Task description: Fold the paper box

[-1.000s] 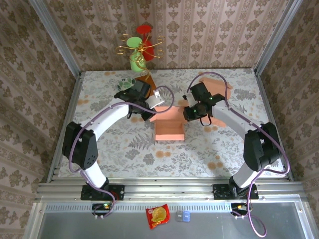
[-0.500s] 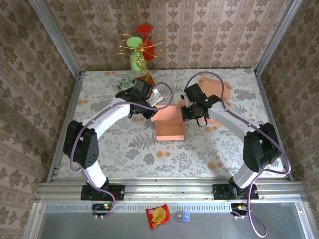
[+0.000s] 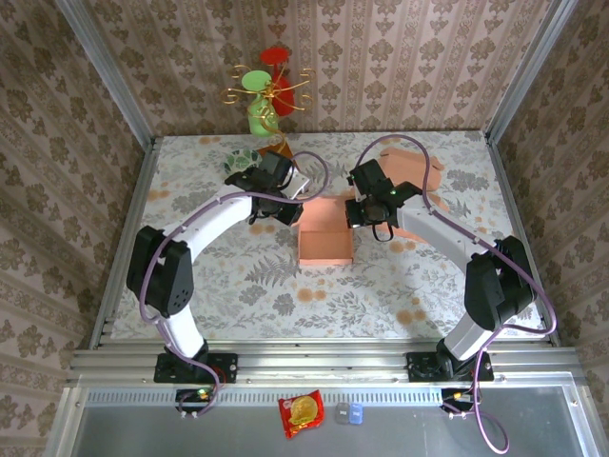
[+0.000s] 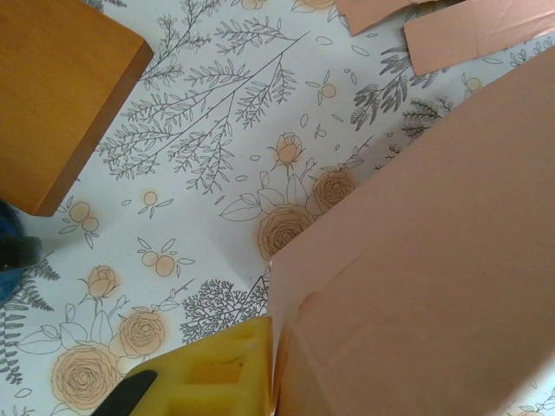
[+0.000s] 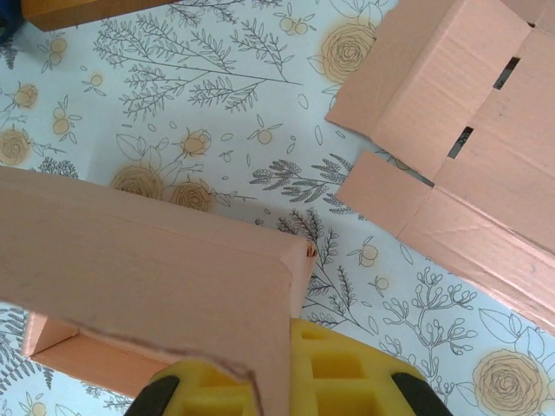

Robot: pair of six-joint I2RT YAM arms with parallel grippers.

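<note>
Leftmost, the left arm [image 3: 214,217] curves in from the near-left corner of the desk [image 3: 228,286] toward its middle. Just beyond the wrist, close to the far edge, lies a wooden block [image 4: 52,87], apart from the box. The left jaws sit at the far-left corner of the paper box [image 3: 325,243]. In the left wrist view one yellow pad [image 4: 217,381] lies right against the box's salmon wall. The other pad is hidden, so I cannot tell whether these jaws grip the card or merely rest beside it.

The paper box itself sits about midway across the desk, a little nearer the far edge than the near one, with at least one wall standing up from the flowered cloth. At its far-right corner are the right jaws, closed tight. The right wrist view shows the raised wall's edge pinched between the two yellow pads [image 5: 347,381]. The right arm [image 3: 447,238] runs from there to the near-right corner. Farther right, toward the far-right corner, a flat cardboard sheet [image 3: 423,164] with slots lies on the desk, apart from the box.
</note>
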